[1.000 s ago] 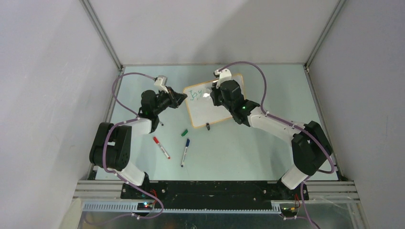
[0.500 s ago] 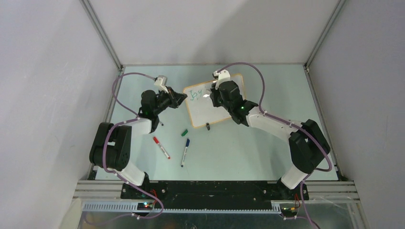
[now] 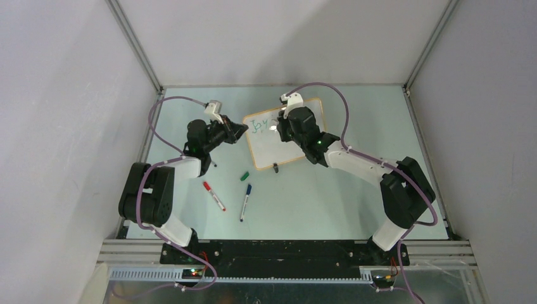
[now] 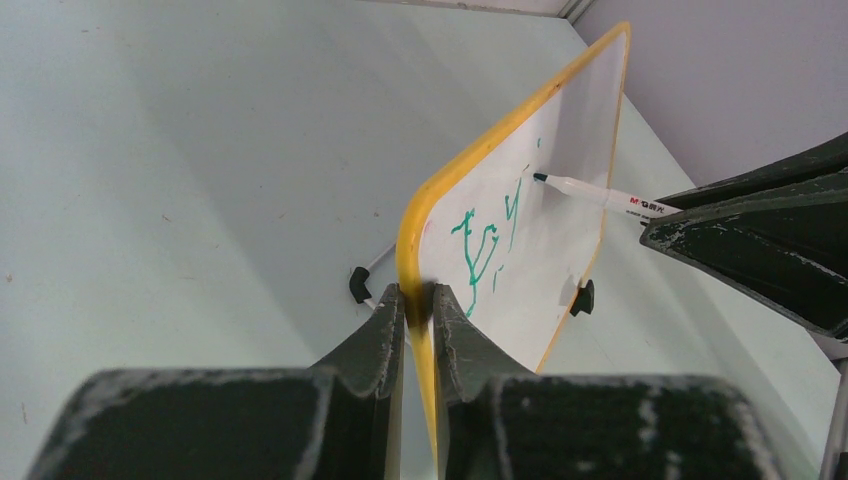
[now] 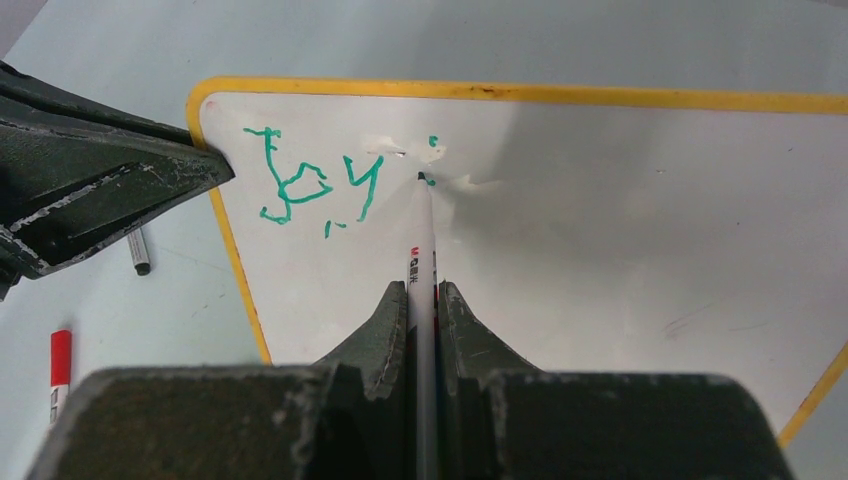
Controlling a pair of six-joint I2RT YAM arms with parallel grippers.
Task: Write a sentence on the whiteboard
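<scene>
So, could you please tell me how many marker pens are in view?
4. A green marker in the right gripper, tip at the whiteboard; a red marker and a blue marker lie on the table; a fourth marker peeks out beside the left arm, mostly hidden.

The left gripper point(image 4: 418, 300) pinches the yellow-framed edge of the tilted whiteboard point(image 4: 560, 235). Green lettering point(image 4: 478, 250) sits near that edge. Farther along, a marker point(image 4: 595, 194) rests its green tip on the board.
</scene>
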